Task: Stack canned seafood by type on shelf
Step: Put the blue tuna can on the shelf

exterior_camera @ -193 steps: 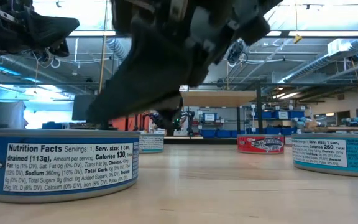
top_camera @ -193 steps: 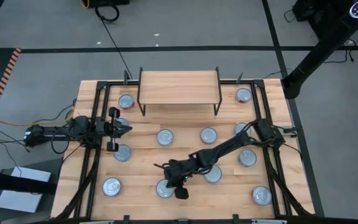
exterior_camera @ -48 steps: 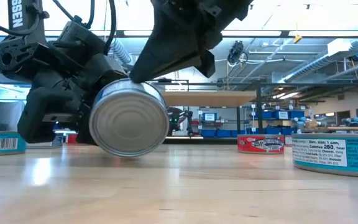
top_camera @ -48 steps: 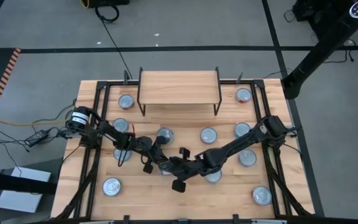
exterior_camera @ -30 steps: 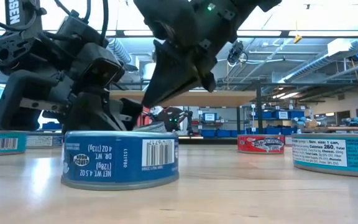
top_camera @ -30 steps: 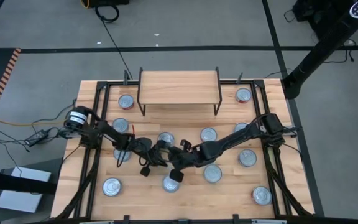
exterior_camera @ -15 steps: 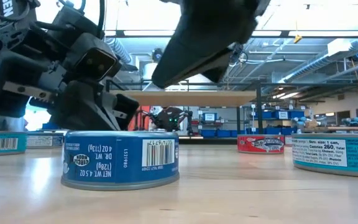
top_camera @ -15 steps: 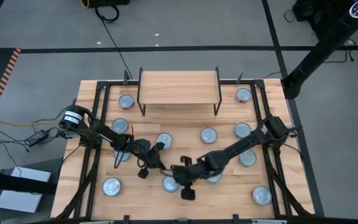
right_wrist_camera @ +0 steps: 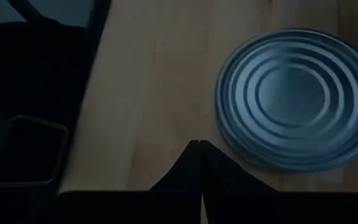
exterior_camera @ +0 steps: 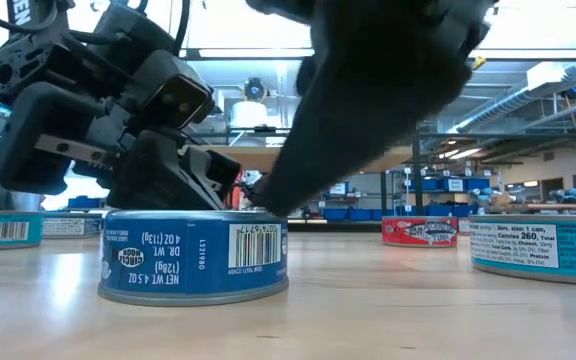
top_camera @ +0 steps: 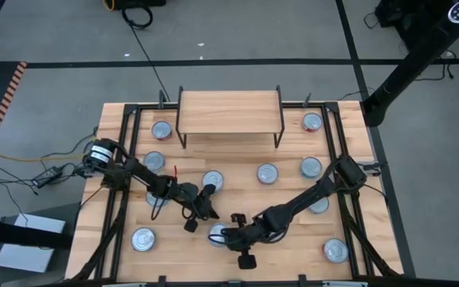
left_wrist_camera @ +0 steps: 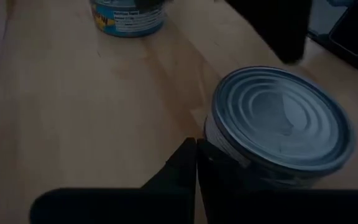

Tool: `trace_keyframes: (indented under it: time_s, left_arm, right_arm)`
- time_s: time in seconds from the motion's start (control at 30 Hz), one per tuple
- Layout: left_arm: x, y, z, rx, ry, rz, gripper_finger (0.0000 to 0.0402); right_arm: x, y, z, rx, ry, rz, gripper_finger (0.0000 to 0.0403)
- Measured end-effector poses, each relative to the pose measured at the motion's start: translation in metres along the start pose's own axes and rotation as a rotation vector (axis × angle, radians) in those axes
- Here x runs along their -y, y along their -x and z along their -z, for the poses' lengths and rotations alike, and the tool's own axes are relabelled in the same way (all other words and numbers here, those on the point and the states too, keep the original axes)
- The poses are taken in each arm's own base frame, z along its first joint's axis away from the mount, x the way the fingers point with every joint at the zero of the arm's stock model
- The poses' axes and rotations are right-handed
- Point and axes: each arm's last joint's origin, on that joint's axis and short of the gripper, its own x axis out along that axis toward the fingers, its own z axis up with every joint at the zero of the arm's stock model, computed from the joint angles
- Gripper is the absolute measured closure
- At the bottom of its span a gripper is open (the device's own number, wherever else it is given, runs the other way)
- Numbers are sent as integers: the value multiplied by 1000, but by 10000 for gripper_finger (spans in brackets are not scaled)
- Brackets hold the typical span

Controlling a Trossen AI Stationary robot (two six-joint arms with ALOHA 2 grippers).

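A blue-labelled tin of canned seafood (top_camera: 216, 231) stands flat near the table's front middle, its label upside down in the low view (exterior_camera: 193, 255). My left gripper (top_camera: 209, 214) sits just behind it, shut on nothing; its wrist view shows the tin's silver lid (left_wrist_camera: 281, 121) right beside the closed fingertips (left_wrist_camera: 186, 158). My right gripper (top_camera: 226, 236) reaches in from the right, also shut and empty, with the same lid (right_wrist_camera: 297, 93) beside its fingertips (right_wrist_camera: 194, 158). The light-wood shelf (top_camera: 229, 112) at the back carries nothing.
Several more tins lie scattered on the tabletop: at the back left (top_camera: 162, 129), the middle (top_camera: 212, 180) (top_camera: 268, 173), the right (top_camera: 311, 167) and the front corners (top_camera: 143, 238) (top_camera: 335, 251). A red-labelled tin (exterior_camera: 419, 231) and a teal one (exterior_camera: 538, 250) stand at the right in the low view.
The tin, held tilted on edge earlier, now stands flat on the table. My right gripper has swung from behind the tin toward the table's front and closed fully. The left gripper has come down behind the tin.
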Motion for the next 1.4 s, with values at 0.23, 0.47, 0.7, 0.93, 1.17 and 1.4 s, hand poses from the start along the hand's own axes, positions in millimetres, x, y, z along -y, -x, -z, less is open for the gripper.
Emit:
trace_keyframes:
  time_s: [0.23,0.47,0.7,0.93,1.17,1.4]
  left_arm:
    - [6,-1,0,-3,-10,15,382]
    - [9,-1,1,-14,-17,10,383]
    - [9,-1,3,-32,-33,-9,383]
    - [9,-1,4,-45,-53,1,383]
    - [7,-1,5,-57,-60,-41,383]
    - [7,-1,5,-53,-60,-41,383]
  right_arm:
    - [6,-4,-1,38,-1,77,397]
    - [8,-3,-2,68,-34,143,396]
    - [11,3,-6,121,-59,245,396]
    - [17,11,-11,136,-69,305,396]
    - [-6,11,-4,51,86,75,396]
    - [-10,-1,-2,85,112,45,396]
